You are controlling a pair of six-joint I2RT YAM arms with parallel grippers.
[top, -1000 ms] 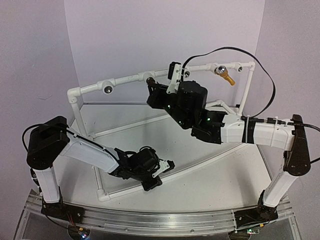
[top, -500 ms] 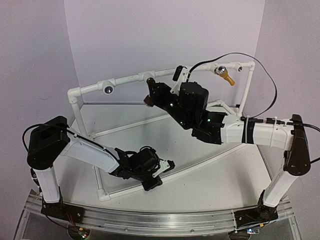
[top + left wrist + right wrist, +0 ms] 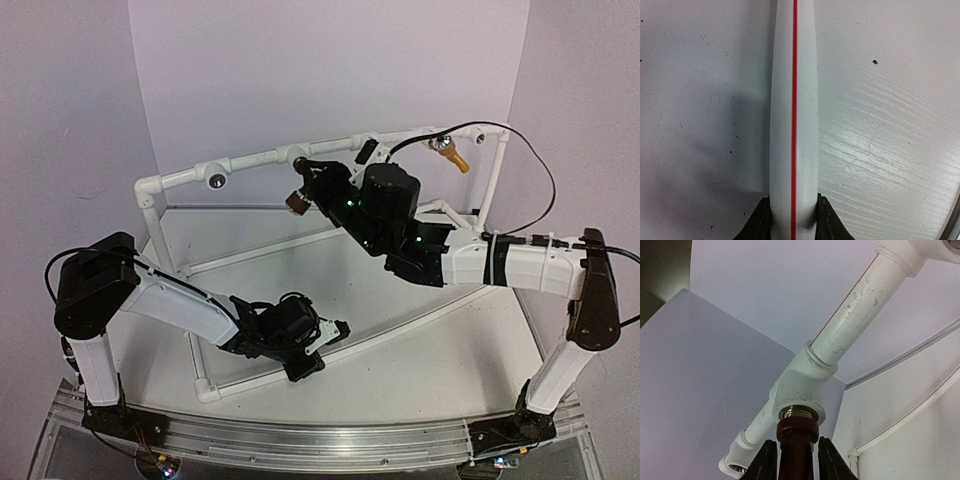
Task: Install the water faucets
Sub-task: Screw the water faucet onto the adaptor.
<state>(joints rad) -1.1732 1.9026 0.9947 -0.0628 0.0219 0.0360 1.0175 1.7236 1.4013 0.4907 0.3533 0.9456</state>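
Note:
The dark reddish-brown faucet point(image 3: 797, 432) has its silvery threaded end in a white tee socket point(image 3: 800, 385) on the top rail. My right gripper point(image 3: 793, 445) is shut on its body, one finger on each side. From above, the right gripper point(image 3: 308, 188) is just under the rail and the faucet's brown end point(image 3: 297, 203) hangs below it. The yellow-orange faucet point(image 3: 453, 153) sticks out of a socket at the rail's right end. My left gripper point(image 3: 793, 202) is shut on a white pipe with a red stripe point(image 3: 792, 100). From above, the left gripper point(image 3: 328, 335) holds that low pipe of the frame.
The white pipe frame point(image 3: 150, 190) stands on a white board, with upright posts at left and right. An open socket point(image 3: 215, 178) faces out on the rail's left part. Another open socket point(image 3: 735, 468) shows low left in the right wrist view. A black cable point(image 3: 540, 170) loops over the right post.
My right gripper has turned at the rail with the reddish-brown faucet in it, and the faucet's brown end now hangs lower below the rail. The left arm has not moved.

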